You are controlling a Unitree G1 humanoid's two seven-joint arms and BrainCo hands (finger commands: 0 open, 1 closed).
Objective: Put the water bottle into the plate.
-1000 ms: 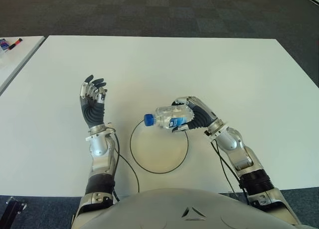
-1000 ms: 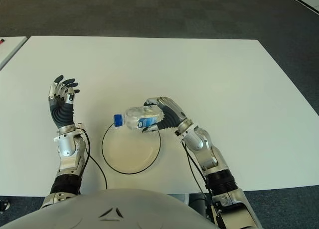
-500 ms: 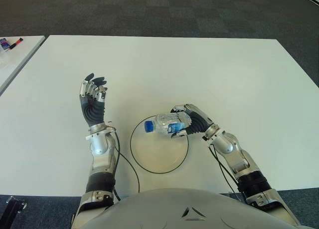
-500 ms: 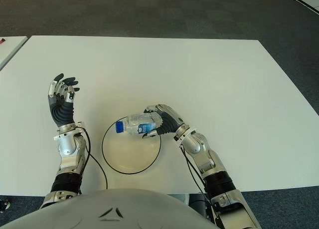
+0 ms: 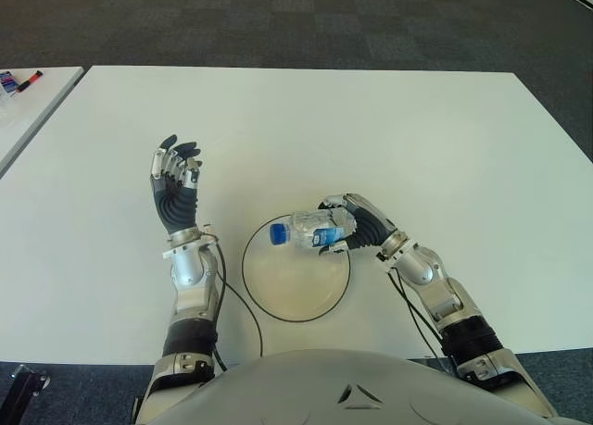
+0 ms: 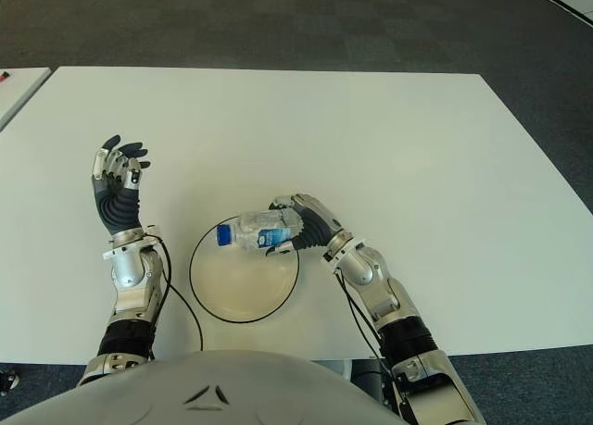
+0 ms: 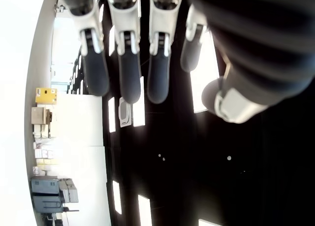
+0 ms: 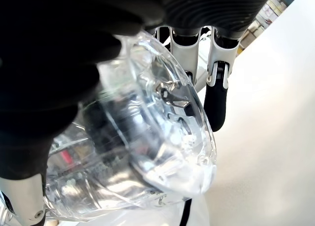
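Lowered water bottle [image 5: 310, 230] within right hand [image 5: 359, 223] fingers, over plate [image 5: 278, 306].

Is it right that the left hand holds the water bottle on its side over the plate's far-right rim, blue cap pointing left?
Not quite: the right hand holds the water bottle, as the left eye view shows. The left hand is raised, open and empty. The rest is correct: the bottle is sideways over the plate's far-right rim.

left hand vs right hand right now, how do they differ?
The left hand is raised upright with fingers spread, holding nothing; the right hand is low, curled around the water bottle. The left hand shows well left of the plate; the right hand is at the plate's right rim, the bottle lying sideways with its blue cap over the plate. Both share the same build.
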